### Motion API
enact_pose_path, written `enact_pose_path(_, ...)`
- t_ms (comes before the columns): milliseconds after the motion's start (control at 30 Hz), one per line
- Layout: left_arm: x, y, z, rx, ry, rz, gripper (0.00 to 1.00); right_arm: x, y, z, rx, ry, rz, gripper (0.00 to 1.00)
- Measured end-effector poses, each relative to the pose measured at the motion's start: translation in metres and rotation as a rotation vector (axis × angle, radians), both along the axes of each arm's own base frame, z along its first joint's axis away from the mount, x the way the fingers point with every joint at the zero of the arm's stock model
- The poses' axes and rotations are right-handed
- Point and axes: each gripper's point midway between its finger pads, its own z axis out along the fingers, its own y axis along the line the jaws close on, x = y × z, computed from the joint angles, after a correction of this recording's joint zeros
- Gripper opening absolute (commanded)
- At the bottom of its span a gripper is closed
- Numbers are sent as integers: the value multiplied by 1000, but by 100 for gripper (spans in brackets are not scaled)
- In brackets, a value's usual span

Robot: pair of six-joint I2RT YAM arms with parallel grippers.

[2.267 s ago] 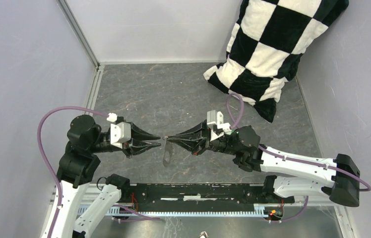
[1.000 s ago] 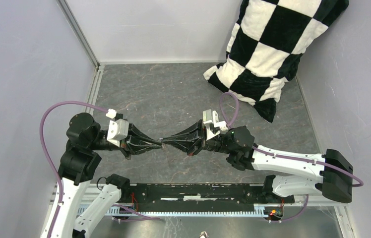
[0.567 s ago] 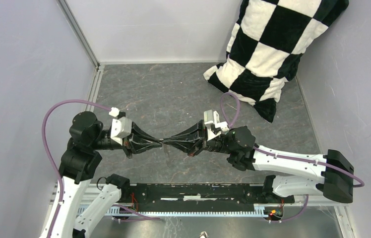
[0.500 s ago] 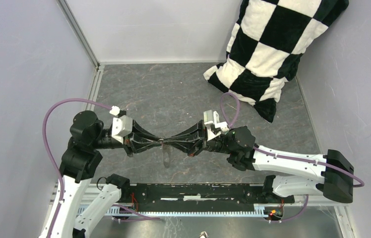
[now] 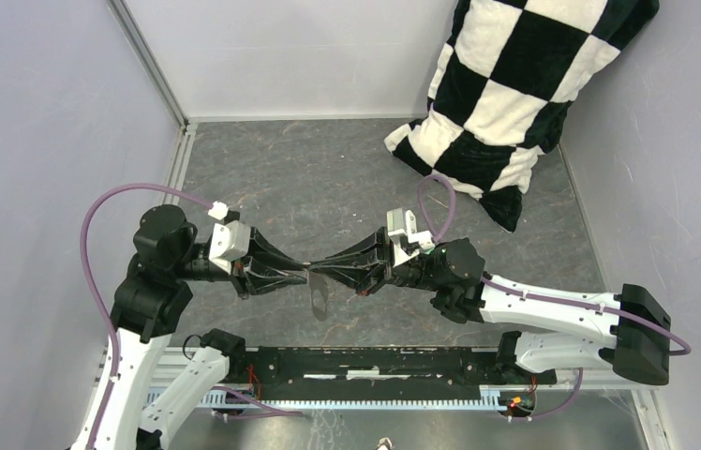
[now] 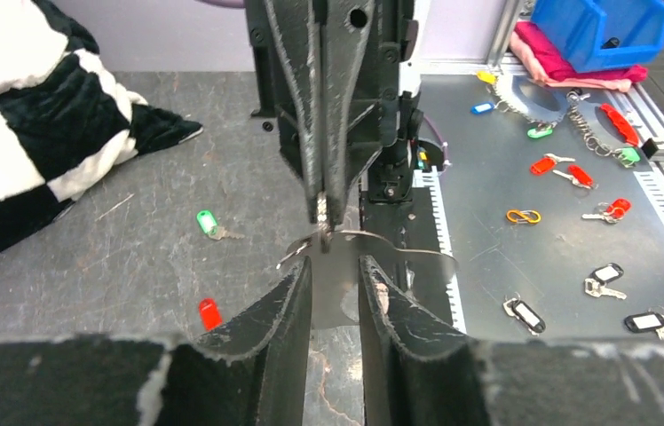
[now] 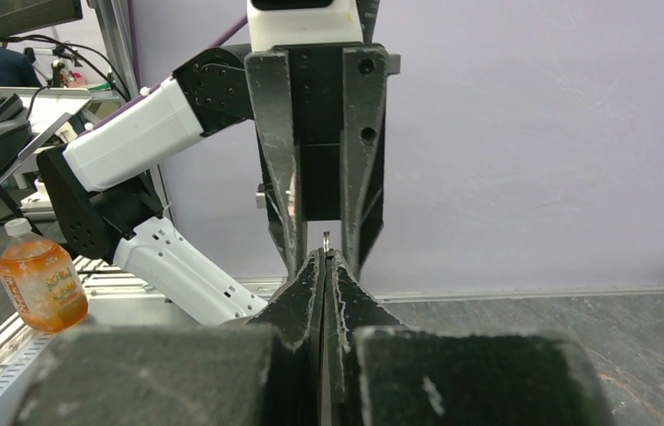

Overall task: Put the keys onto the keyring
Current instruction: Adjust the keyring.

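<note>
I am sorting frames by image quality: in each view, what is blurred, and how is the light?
Top view: even light, no hard shadows, the hanging grey metal keyring small and faint. Left wrist view: the near part of the left gripper is blurred, the keyring sharp. Right wrist view: the right gripper near the lens is blurred, the orange plastic bottle sharp.

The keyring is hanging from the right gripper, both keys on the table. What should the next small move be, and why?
Probably close the left gripper on the keyring: its jaws stand open, the right gripper alone pinches the keyring, and no key is on it.
</note>
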Motion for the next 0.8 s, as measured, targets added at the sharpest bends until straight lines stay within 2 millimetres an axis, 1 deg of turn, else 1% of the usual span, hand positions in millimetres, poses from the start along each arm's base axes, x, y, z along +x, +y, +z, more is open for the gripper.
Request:
enact_pose_path(167,-7,1,5,-6,-12,-25,27,1,1,-3,-14,2,-2,1)
enact_pose_path(667,-3,1,5,-3,-15,-7,16,0,4,-6,-18,5,10,1)
enact_pose_path(733,-1,0,5,-3,-16,-4,12,-1,7,-6,-18,6,15,1)
enact_pose_path(800,-1,0,5,-3,-16,-1,6,-1,8,-6,-11,6,16,1)
